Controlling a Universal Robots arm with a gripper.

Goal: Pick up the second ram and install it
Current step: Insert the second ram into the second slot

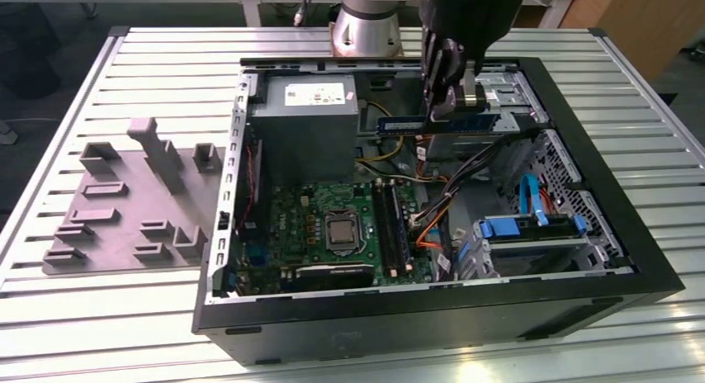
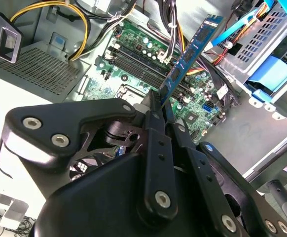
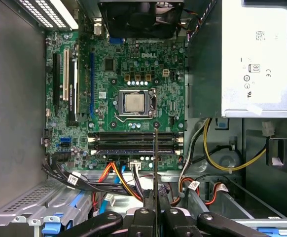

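My gripper (image 1: pixel 451 111) is shut on the second ram (image 1: pixel 441 124), a long blue-green strip. It hangs level above the rear of the open computer case (image 1: pixel 595 296), over the cables beside the power supply. In the second wrist view the ram (image 2: pixel 190 49) sticks out from between the fingers (image 2: pixel 153 123) toward the motherboard. In the first wrist view the ram (image 3: pixel 156 163) appears edge-on, running from the gripper (image 3: pixel 156 210) toward the black memory slots (image 3: pixel 133 140). One slot (image 3: pixel 133 151) holds a bluish stick. The slots (image 1: pixel 391 222) lie well below the gripper, nearer the front of the case.
A grey power supply (image 1: pixel 303 102) fills the case's rear corner. Orange, black and yellow cables (image 1: pixel 435 214) run beside the slots. A drive cage with blue brackets (image 1: pixel 529 230) stands on the exterior view's right. A grey moulded fixture (image 1: pixel 121 210) lies on the slatted table outside the case.
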